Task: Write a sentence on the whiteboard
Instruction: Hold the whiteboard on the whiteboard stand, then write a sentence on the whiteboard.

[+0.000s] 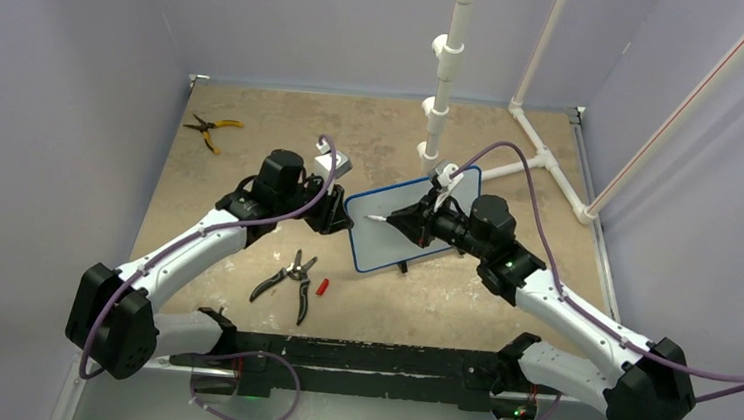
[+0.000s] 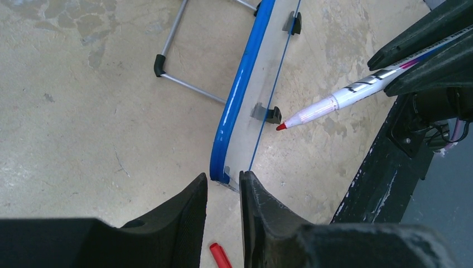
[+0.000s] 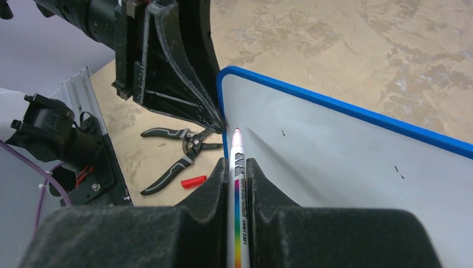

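The whiteboard (image 1: 416, 216), white with a blue frame, stands tilted on its legs mid-table. My left gripper (image 2: 223, 177) pinches its left edge near the upper left corner, one finger on each side of the blue edge (image 2: 237, 95). The top view shows this gripper (image 1: 339, 217) at the board's left side. My right gripper (image 3: 237, 164) is shut on a white marker (image 3: 236, 184) with a rainbow stripe. The marker's red tip (image 2: 280, 127) sits just off the board's face near the left edge. No sentence is in view; the face (image 3: 346, 162) shows only a few dark specks.
Black-handled pliers (image 1: 287, 279) and a red marker cap (image 1: 322, 286) lie in front of the board. Yellow-handled pliers (image 1: 212, 129) lie at the far left. A white pipe frame (image 1: 442, 95) stands behind the board. The board's metal legs (image 2: 184, 84) rest behind it.
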Available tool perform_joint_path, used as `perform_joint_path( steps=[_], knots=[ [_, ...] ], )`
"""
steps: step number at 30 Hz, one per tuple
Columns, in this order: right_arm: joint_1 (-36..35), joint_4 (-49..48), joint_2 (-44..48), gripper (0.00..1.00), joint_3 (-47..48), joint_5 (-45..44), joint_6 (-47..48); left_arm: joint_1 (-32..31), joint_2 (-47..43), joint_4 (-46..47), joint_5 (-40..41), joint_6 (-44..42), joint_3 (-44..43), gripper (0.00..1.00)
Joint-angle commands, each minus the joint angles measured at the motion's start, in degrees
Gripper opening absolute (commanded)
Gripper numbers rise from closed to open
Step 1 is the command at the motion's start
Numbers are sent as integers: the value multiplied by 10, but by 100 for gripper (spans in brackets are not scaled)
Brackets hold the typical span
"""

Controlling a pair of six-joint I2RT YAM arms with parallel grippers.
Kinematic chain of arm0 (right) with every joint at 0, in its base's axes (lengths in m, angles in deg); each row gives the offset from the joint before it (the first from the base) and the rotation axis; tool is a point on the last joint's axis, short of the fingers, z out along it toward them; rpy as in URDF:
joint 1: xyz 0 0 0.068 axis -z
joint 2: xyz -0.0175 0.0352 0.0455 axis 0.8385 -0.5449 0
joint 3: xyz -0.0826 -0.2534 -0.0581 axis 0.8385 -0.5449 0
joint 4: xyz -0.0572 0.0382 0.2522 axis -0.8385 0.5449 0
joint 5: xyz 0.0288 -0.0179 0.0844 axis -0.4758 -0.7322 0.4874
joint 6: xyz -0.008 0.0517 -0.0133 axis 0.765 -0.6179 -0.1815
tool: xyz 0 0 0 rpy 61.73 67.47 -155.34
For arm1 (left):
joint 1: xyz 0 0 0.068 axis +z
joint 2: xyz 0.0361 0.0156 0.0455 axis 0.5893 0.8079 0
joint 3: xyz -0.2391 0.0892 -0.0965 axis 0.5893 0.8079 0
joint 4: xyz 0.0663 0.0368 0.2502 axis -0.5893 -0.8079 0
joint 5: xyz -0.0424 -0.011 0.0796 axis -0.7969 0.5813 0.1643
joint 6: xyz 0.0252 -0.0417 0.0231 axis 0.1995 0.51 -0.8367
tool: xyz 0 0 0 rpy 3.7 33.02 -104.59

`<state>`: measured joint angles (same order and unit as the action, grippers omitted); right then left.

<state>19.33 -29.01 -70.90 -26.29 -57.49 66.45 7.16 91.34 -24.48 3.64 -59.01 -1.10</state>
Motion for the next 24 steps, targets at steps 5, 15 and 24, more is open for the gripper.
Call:
perform_joint_path(
  steps=[5,15,24],
  knots=[
    [-13,-53,-15,0,35,-5,5,2,9,23,-11,-9,-23,18],
    [-19,-82,-38,0,42,-17,-1,2,13,22,-8,-10,-21,5],
    [-23,-86,-54,0,47,-35,-2,2,10,23,-9,-14,-20,0]
  ],
)
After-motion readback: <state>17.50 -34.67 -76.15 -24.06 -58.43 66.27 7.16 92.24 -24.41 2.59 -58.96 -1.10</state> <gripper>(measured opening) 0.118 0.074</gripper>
